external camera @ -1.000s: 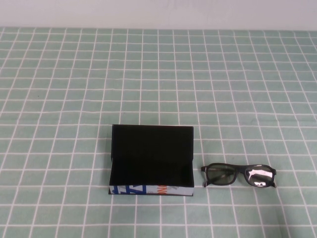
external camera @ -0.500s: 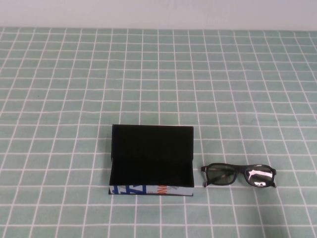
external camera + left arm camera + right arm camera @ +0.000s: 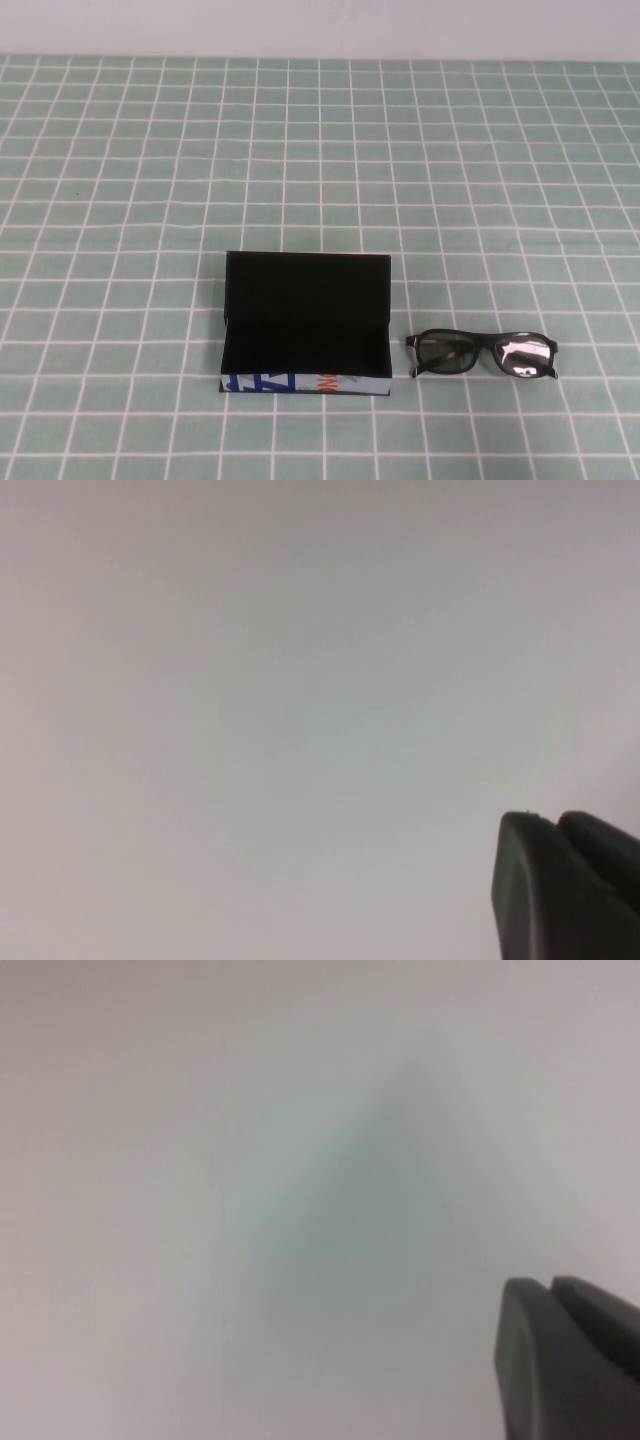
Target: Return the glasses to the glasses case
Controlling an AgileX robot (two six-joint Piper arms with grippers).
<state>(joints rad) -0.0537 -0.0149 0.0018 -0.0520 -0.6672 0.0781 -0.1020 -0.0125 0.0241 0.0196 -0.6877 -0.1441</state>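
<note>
Black glasses (image 3: 481,354) beside open case (image 3: 306,323), left gripper (image 3: 565,885) and right gripper (image 3: 565,1360) mostly cropped, facing blank white, both closed

The table (image 3: 120,180) is covered by a pale green cloth ruled with a white grid. Two things are seen lying directly on it. The case (image 3: 306,322), black with its flap lid laid open and flat toward the far side, is set near the front middle, its white front edge printed in blue and orange. The glasses (image 3: 482,354), black-rimmed with dark lenses, are placed just beside the case on its right, apart from it, near the front edge.
</note>
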